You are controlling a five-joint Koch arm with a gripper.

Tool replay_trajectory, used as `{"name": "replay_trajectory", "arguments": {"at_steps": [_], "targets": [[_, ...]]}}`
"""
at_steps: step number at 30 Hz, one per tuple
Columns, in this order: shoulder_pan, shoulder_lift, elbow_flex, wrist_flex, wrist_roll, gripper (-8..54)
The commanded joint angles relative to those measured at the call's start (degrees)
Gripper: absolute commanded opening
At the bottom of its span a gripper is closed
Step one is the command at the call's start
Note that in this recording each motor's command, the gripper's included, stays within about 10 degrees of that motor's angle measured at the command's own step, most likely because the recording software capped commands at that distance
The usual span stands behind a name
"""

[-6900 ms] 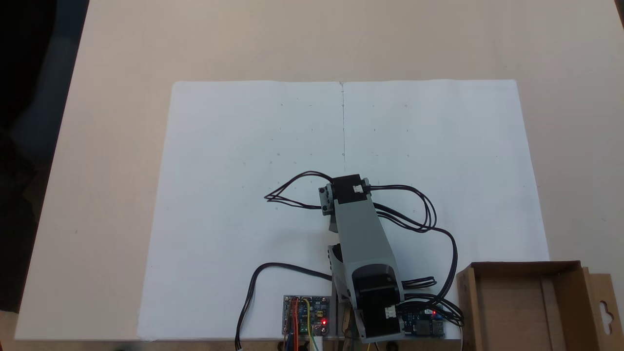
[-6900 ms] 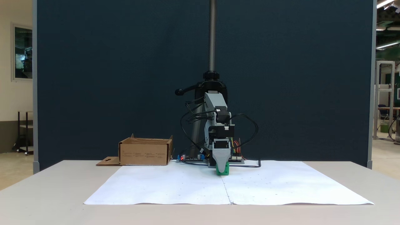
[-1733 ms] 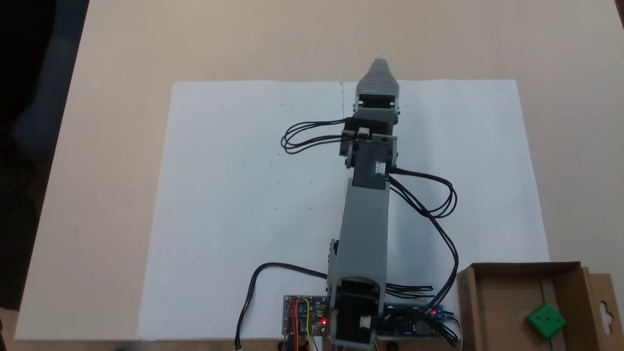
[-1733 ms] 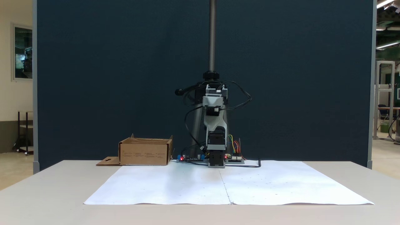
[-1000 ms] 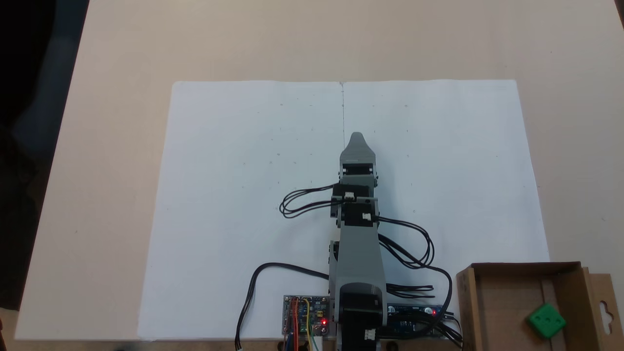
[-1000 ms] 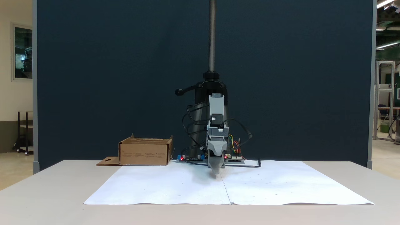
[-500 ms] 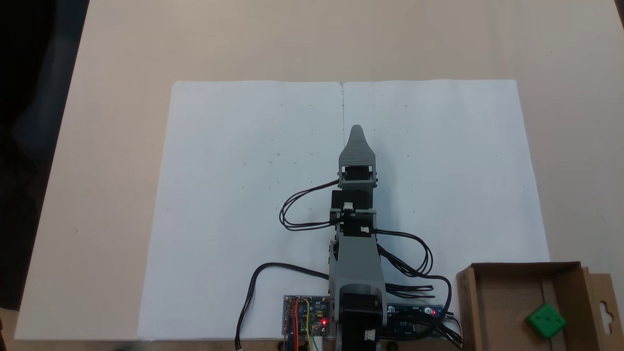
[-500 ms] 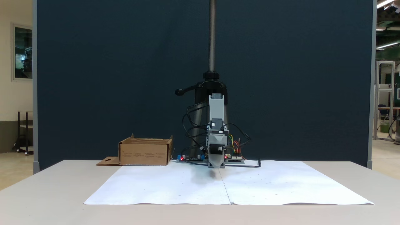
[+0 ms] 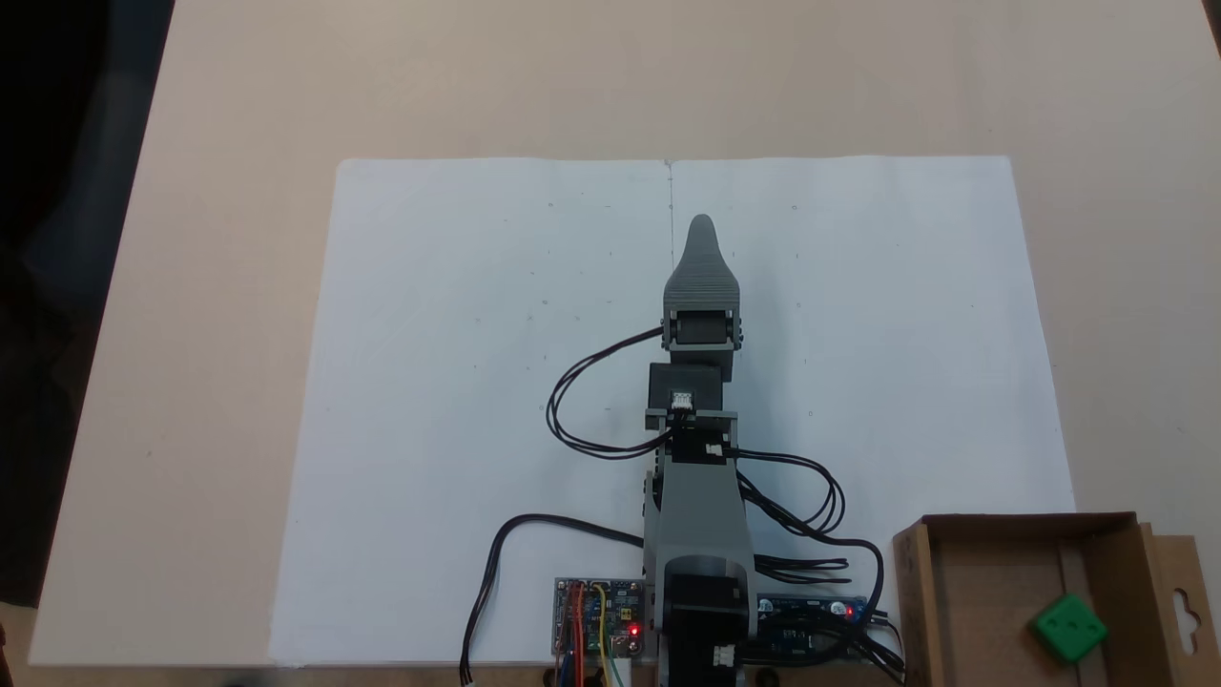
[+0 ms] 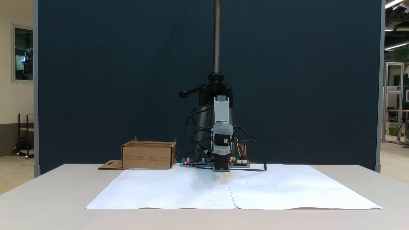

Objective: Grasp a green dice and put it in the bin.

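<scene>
While green dice (image 9: 1068, 628) rests in bin (image 9: 963, 592), table's corner | task looks done | gripper (image 9: 701, 224) empty, jaw gap unclear.

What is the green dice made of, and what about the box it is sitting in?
The green dice looks like smooth plastic: it is evenly bright green with darker round pips, though it is too small to be sure. The bin looks like plain brown cardboard, matte, with thin folded walls and a flap with a cut-out hole.

Beige table (image 9: 219, 286) under white paper (image 9: 458, 382), bin (image 9: 973, 592).
</scene>
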Motion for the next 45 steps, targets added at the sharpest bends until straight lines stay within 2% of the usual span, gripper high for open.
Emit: {"name": "replay_trajectory", "arguments": {"at_steps": [1, 28, 45], "targets": [[0.1, 6.9, 4.0, -9.7, 1.4, 41.6], [3.0, 6.8, 4.7, -30.3, -4.8, 43.9], [2.5, 6.7, 4.7, -30.4, -4.7, 44.4]]}}
